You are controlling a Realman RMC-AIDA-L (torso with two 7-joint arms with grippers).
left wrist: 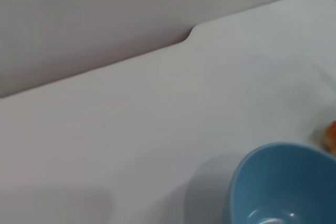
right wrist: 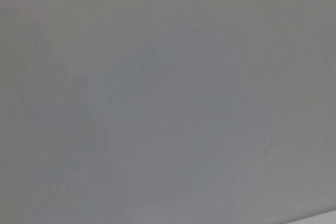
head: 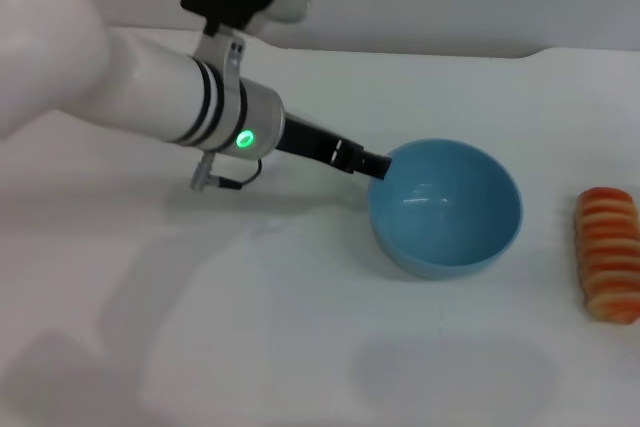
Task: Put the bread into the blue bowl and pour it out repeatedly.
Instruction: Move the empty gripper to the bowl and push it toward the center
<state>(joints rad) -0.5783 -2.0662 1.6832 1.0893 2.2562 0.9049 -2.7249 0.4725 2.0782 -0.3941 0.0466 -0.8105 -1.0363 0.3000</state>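
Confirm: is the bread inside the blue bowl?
No, the bread lies on the table beside the empty blue bowl.

The blue bowl (head: 446, 209) looks like smooth, glossy plastic, with light glints on its inner wall. The bread (head: 607, 253) has a matt, ridged, striped surface. The table (head: 300, 347) is plain white, smooth and matt.

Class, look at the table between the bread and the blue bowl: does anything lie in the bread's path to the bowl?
Nothing visible does. The bread lies on bare white table on the bowl's right, apart from it. The blue bowl is empty, and the left gripper is at its opposite rim.
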